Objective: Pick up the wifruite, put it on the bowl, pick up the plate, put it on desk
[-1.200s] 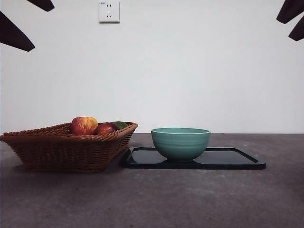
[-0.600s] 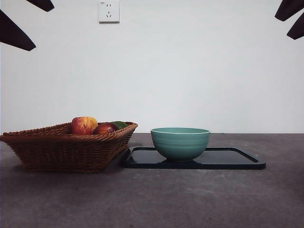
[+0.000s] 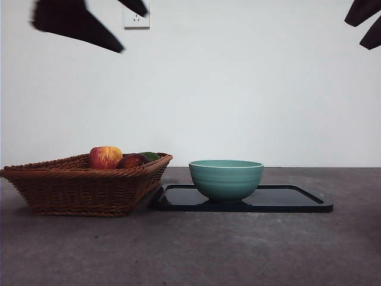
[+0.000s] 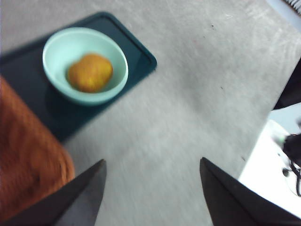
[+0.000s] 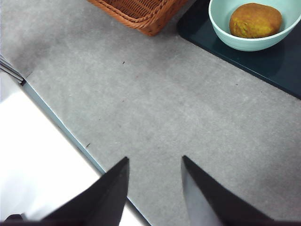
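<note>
With the wifruite (image 5: 255, 20) already lying in the bowl (image 3: 226, 179) on the dark plate (image 3: 286, 199), the plate step is in hand — the left tool (image 4: 150, 188), jaws wide and empty, hangs high at eleven o'clock and must descend to the plate's rim, while the right tool (image 5: 155, 188) waits, open and empty.

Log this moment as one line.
wifruite in bowl | plate under bowl | left gripper open, empty | right gripper open, empty

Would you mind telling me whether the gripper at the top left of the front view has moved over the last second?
Yes. The left gripper has swung rightward, from the picture's left edge to beside the wall socket.
</note>
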You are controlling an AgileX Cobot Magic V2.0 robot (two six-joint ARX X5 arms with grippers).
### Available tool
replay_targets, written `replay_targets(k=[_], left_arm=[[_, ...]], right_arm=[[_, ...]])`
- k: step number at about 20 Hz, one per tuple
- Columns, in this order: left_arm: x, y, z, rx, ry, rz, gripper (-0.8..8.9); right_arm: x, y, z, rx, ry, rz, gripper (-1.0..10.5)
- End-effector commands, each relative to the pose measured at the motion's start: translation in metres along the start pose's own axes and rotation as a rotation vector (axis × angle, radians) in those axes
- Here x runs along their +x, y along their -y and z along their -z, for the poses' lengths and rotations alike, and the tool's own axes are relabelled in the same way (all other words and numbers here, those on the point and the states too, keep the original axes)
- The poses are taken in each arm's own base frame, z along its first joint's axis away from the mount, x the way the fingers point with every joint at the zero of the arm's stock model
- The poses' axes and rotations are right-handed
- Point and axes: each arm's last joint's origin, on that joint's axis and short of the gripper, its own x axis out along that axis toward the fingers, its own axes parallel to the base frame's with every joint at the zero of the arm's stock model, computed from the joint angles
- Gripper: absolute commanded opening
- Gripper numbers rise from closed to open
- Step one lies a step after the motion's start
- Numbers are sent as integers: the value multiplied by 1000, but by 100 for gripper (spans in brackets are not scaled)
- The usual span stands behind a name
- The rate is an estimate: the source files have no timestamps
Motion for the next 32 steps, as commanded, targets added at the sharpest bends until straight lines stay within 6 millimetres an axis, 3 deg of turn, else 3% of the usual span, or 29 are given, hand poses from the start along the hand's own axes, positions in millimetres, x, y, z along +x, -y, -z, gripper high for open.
replay_targets(k=[1, 5, 9, 14, 20, 24, 32], left_arm=[[17, -3, -33, 83, 12, -1, 312], [56, -13, -73, 183, -4, -45, 312], [103, -29, -87, 251, -52, -68, 312], [156, -44, -88, 291, -62, -55, 312], [209, -54, -66, 418, -142, -67, 313], [226, -61, -55, 451, -187, -80, 313], [239, -67, -49, 462, -190, -94, 313]], right_arm=[[-3, -2, -2, -19, 20, -12, 177], [-3, -2, -2, -19, 20, -12, 177], [-3, -2, -2, -19, 19, -11, 176], [-3, -2, -2, -18, 19, -11, 177], [-3, -2, -1, -2, 7, -10, 176], [-3, -2, 1, 16, -10, -8, 176], [-3, -3, 1, 21, -21, -55, 177]])
